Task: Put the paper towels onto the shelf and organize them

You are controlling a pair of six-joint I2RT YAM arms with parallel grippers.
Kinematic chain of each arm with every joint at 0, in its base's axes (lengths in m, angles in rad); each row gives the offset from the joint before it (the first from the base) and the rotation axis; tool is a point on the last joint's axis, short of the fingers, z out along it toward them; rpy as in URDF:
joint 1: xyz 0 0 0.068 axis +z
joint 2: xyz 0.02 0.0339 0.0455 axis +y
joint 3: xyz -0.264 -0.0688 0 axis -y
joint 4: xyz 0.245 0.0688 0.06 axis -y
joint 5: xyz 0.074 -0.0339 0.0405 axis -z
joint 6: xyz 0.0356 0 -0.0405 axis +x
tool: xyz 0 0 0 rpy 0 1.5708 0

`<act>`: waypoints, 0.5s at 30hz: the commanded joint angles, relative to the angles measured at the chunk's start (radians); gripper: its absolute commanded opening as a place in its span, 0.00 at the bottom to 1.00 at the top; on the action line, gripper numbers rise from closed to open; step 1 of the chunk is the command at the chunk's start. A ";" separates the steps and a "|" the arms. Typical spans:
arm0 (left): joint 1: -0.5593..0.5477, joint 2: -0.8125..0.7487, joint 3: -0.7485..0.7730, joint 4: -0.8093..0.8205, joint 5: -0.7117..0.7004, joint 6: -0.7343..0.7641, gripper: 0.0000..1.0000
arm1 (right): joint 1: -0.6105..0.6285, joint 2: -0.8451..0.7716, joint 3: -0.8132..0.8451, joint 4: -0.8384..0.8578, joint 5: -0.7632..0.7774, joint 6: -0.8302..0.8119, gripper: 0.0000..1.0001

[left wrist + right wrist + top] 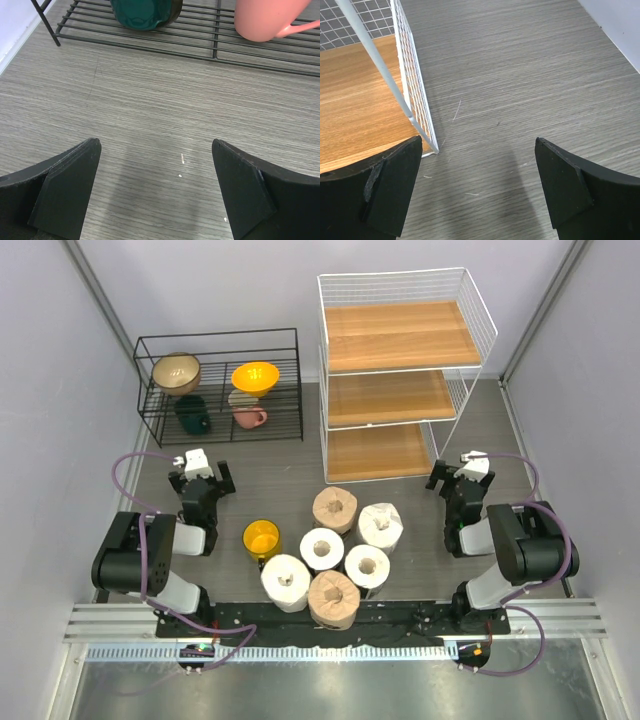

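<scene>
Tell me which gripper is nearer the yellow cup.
Left. The left gripper sits just beyond and left of the yellow cup; the right gripper is across the paper towels, beside the shelf.

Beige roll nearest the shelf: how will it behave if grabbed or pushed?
The beige roll stands on its flat end, core up, so a nudge should slide it, not roll it; tipped over, it would probably roll. It looks like soft wound paper: likely light, and squashy in a grip.
</scene>
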 commanded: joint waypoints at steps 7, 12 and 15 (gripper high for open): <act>0.002 -0.050 -0.015 0.074 -0.072 -0.022 1.00 | -0.003 -0.314 -0.001 -0.202 -0.005 0.013 1.00; -0.001 -0.079 -0.012 0.047 -0.081 -0.011 1.00 | -0.003 -0.544 -0.016 -0.342 -0.009 0.159 1.00; -0.019 -0.168 -0.010 -0.040 -0.130 -0.020 1.00 | -0.003 -0.636 -0.034 -0.431 -0.007 0.272 1.00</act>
